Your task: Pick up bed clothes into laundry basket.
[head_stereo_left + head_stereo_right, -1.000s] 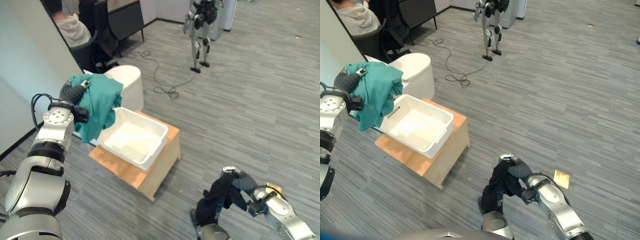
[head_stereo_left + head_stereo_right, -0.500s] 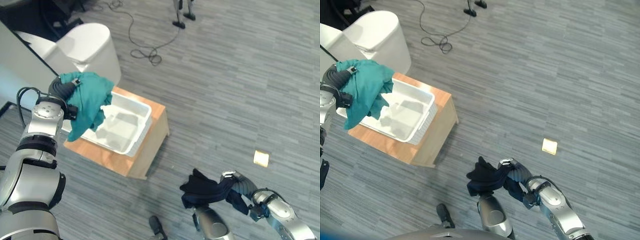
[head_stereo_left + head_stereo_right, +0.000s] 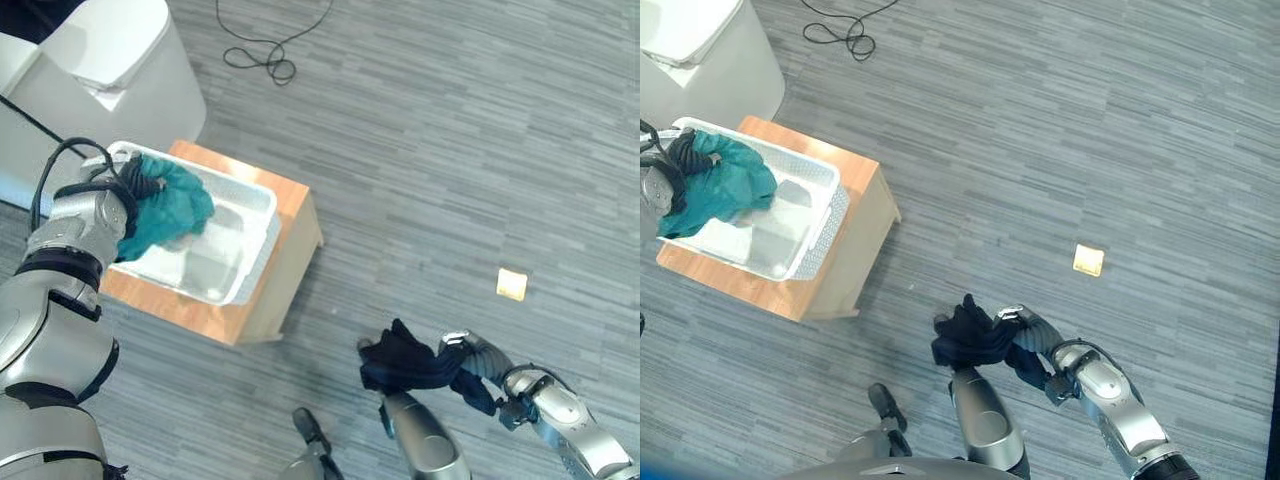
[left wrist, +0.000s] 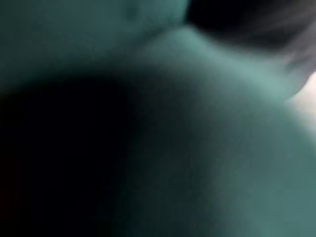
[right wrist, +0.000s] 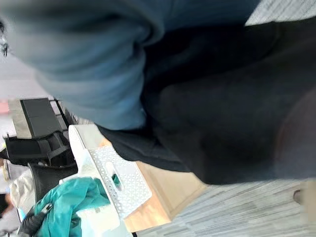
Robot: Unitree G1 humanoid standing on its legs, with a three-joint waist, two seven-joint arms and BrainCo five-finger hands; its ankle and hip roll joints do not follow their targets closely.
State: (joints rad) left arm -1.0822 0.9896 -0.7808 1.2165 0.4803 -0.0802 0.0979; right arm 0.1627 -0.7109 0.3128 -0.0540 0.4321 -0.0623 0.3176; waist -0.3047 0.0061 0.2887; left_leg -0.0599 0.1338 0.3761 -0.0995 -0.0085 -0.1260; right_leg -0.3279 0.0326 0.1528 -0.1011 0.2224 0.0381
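Left hand (image 3: 138,182) lowered into the white laundry basket (image 3: 255,250), wrapped in the teal garment (image 3: 170,208); fingers closed on the cloth, still gripping it. Garment bunched around and just below that hand, draped over the basket's near-left corner, most of it already inside the rim. Probably held low like this so the cloth settles in the tub rather than spilling over the edge. Left wrist view smothered by teal fabric pressed against the lens, which fits a hand deep in the cloth.

Basket seated on a low wooden stand (image 3: 275,300), presumably to bring it within arm's reach without a deep bend.

Right hand (image 3: 1032,340) down low, well apart from the basket, curled round a dark garment (image 3: 970,335). That cloth bunched ahead of the fingers, clear of the floor, seemingly kept lifted so it does not drag. In the right wrist view, dark fabric (image 5: 222,108) close beyond the hand, basket and teal cloth far past it. 2 garments in play: 1 nearly delivered, 1 yet to travel.
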